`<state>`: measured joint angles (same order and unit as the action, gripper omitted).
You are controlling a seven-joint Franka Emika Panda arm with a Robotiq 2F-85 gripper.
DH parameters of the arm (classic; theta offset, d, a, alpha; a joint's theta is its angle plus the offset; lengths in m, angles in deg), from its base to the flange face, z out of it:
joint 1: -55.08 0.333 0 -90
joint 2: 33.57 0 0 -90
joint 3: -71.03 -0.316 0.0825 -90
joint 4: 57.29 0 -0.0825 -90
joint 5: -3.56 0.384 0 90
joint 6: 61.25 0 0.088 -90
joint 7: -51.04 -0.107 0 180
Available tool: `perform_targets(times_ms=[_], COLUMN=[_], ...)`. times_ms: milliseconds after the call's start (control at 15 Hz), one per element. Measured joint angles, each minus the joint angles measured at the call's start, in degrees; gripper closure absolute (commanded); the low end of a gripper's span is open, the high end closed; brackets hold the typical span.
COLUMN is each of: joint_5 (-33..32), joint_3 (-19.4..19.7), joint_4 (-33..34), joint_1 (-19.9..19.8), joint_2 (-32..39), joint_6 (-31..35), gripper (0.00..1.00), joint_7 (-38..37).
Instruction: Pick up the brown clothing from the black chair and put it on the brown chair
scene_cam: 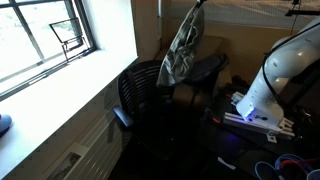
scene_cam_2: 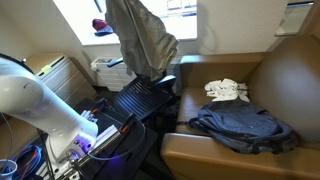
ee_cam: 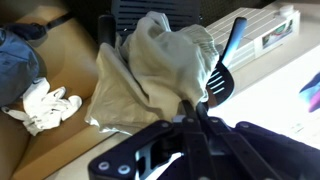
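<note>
The fingers (ee_cam: 193,108) were pressed together, pinching the top of the brown clothing (scene_cam_2: 141,40). It hung limp in the air, resting on neither seat. In an exterior view it dangled above the black chair (scene_cam_2: 133,100), its lower edge close to the ribbed back, and the brown chair (scene_cam_2: 275,75) stood at its 3 o'clock. On that chair's seat lay a white cloth (scene_cam_2: 228,91), with a dark backpack (scene_cam_2: 245,128) at the cloth's 5 o'clock. In the wrist view the brown clothing filled the centre, with the white cloth at 8 o'clock. The white robot arm (scene_cam: 285,70) stood at the clothing's 4 o'clock in an exterior view.
</note>
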<state>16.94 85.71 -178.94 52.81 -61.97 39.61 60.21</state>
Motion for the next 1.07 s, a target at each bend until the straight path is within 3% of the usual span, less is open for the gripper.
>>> perform_targets(times_ms=[133,467,667,867,1067], joint_5=[1.79,1.85,0.78,1.79,6.85], joint_3=[1.05,0.65,1.17,6.82,13.88], joint_4=[3.97,3.96,3.68,5.75,9.80], joint_1=[-1.30,-1.43,-3.17,-6.02,-7.55], joint_2=[0.01,0.21,0.96,4.25,9.05], joint_6=[0.26,0.40,7.47,15.11,20.94], gripper=[0.96,0.99,0.99,0.99,0.99], joint_7=[-3.43,-3.74,-4.14,-2.23,0.38])
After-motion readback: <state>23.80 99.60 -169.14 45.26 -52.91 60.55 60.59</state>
